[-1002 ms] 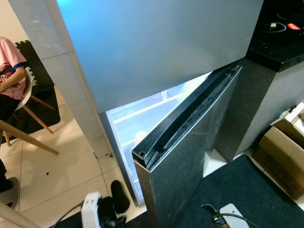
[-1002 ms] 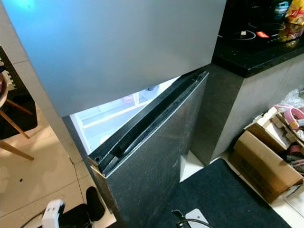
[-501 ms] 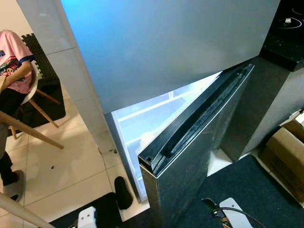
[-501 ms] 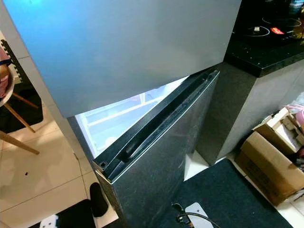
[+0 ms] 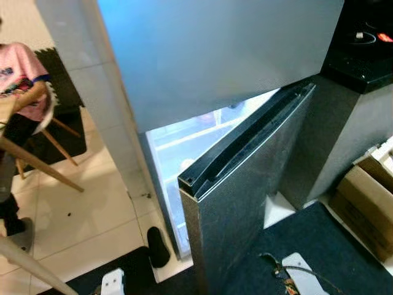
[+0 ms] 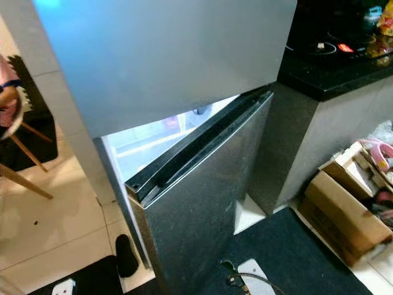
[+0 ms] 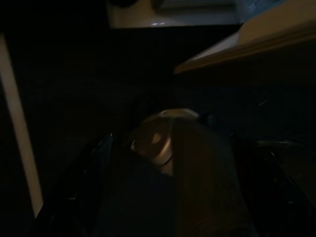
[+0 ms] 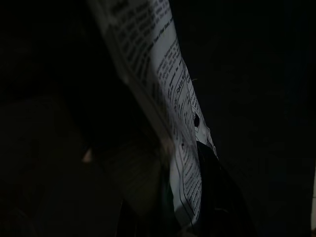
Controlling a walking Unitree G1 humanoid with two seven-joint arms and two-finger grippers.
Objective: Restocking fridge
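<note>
Grey, speckled steel on the fridge's lower door, ajar, swung partway out toward the camera, black top edge in plain sight. Behind it, a wedge of lit interior, white shelves, something pale on one of them, too small to name. Above, the upper door, flush and closed.

Down at the left gripper, deep shade: a pale rounded thing just ahead, grasped or not, impossible to tell. Same story at the right gripper: a printed packet running close along it, clamped or merely near, cannot tell.

Judging the step: widening that door before any loading. Needs more swing, since the gap looks too narrow for an arm plus cargo. Best pushed from the free edge near the corner, not the hinge side by the black counter. Better a slow, steady sweep than a shove, with a foot placed well off the black shoe by the fridge base.

Further out: a cardboard box to the right, near the door's arc, worth a glance. Well apart on the left, a seated person in a pink top, out of the door's path.
</note>
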